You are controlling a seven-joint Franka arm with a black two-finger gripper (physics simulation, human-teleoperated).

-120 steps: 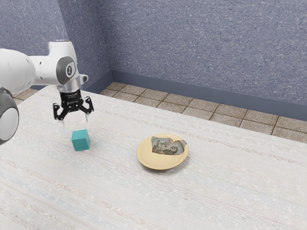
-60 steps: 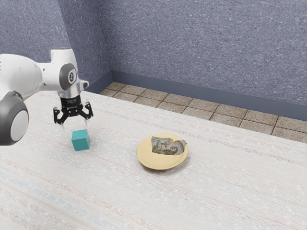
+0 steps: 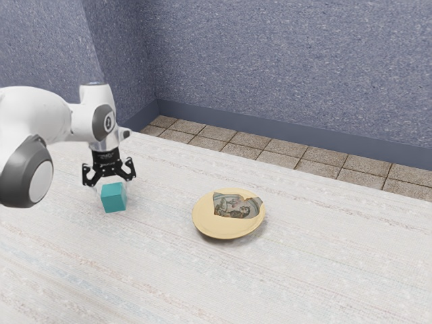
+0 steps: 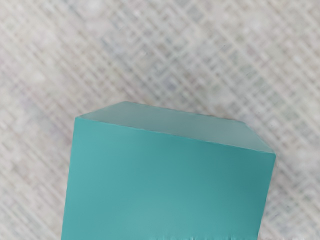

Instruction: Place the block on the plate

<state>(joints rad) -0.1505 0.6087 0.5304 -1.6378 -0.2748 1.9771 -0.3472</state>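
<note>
Handling and grip: the teal block (image 3: 113, 198) is resting upright on the surface (image 3: 169, 270), left of the frame in the exterior view, below mid-height. My claw (image 3: 111, 187) is hanging released directly over it, its two sides standing apart. The flat faces and crisp edges are suggesting a light, stiff, probably smooth solid, unlikely to dent or crack. I am favouring two opposite upright sides, gripped near mid-height; a hold too high could be inviting a slip or tilt. In the wrist view the block is sitting slightly askew, so closing evenly may be turning it square.

Edges and room: the cream plate (image 3: 210, 227) is lying near the centre of the frame, well apart from the block, and its raised rim is calling for a lift before any sideways travel. A stretch of the surface is separating the two. The surface's far edge is slanting from upper left to the right, beyond both things, with the tiled floor (image 3: 270, 159) and wall (image 3: 290, 67) lying farther off. My white arm (image 3: 34, 115) is reaching in from the left.
</note>
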